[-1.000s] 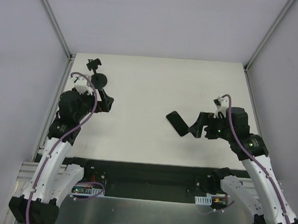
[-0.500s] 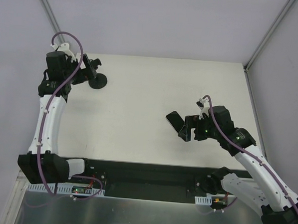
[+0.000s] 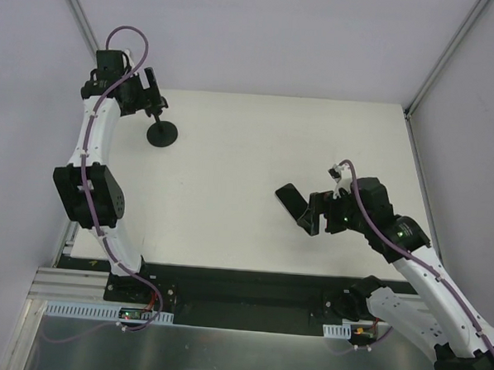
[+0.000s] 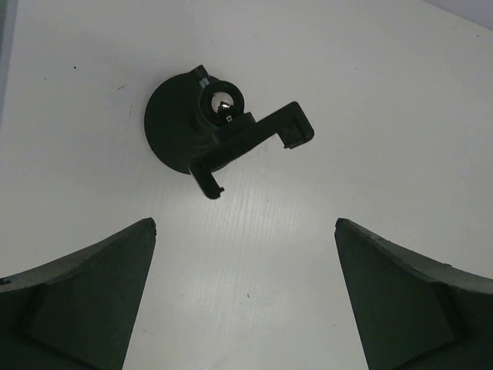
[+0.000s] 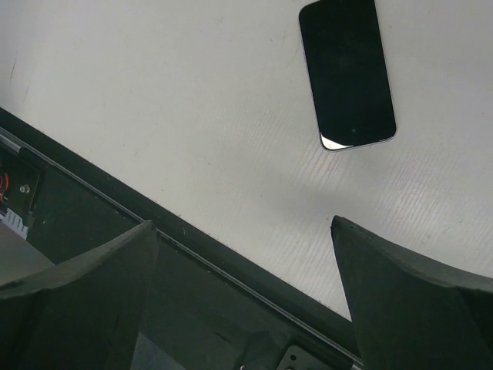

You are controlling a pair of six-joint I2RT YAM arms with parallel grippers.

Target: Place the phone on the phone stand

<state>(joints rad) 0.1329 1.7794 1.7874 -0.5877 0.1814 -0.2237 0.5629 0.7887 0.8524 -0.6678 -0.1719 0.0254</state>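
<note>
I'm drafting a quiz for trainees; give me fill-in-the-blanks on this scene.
The phone lies ___ on the table. The left gripper hovers over the phone stand, whose cradle is ___. The right gripper, jaws ___, holds nothing. Missing: flat; empty; open.

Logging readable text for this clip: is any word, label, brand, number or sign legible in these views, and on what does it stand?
No text can be read in any view.
The phone: dark screen, nothing showing on it.
The phone stand: plain black, no marking visible.
White strip at the near rail: marks too small to read.
</note>
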